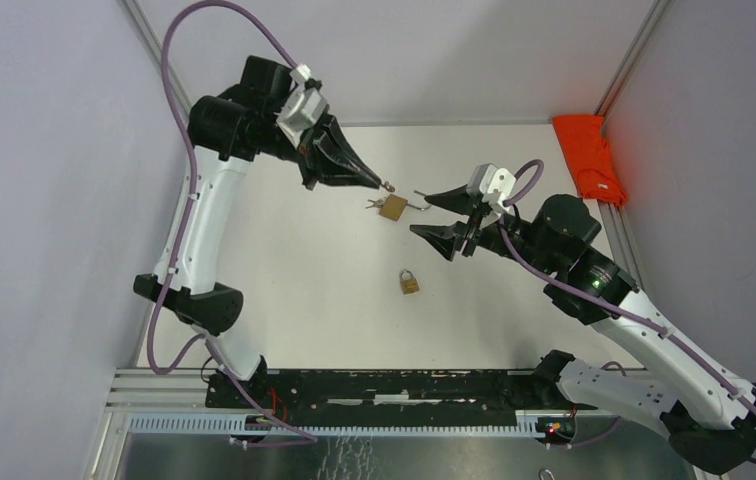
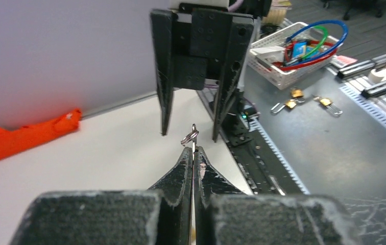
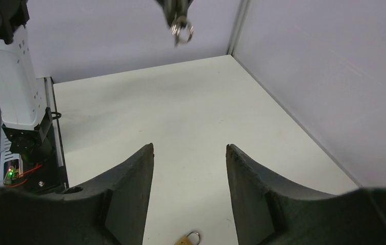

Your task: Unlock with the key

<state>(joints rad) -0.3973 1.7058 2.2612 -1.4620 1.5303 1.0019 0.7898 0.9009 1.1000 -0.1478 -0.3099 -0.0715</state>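
Left gripper [image 2: 193,149] pinches shut on the small silver key ring [image 2: 190,136], held high, I reckon for aiming; right gripper [image 1: 420,213] hovers at three o'clock, jaws wide apart. Below, the small brass padlock [image 1: 392,207] lies between them, with another closed brass padlock [image 1: 409,283] at its six o'clock.

Bright, even light here, only soft faint shadows on the white table [image 1: 304,260]; top view sharp, both wrist views blur along the bottom edge.
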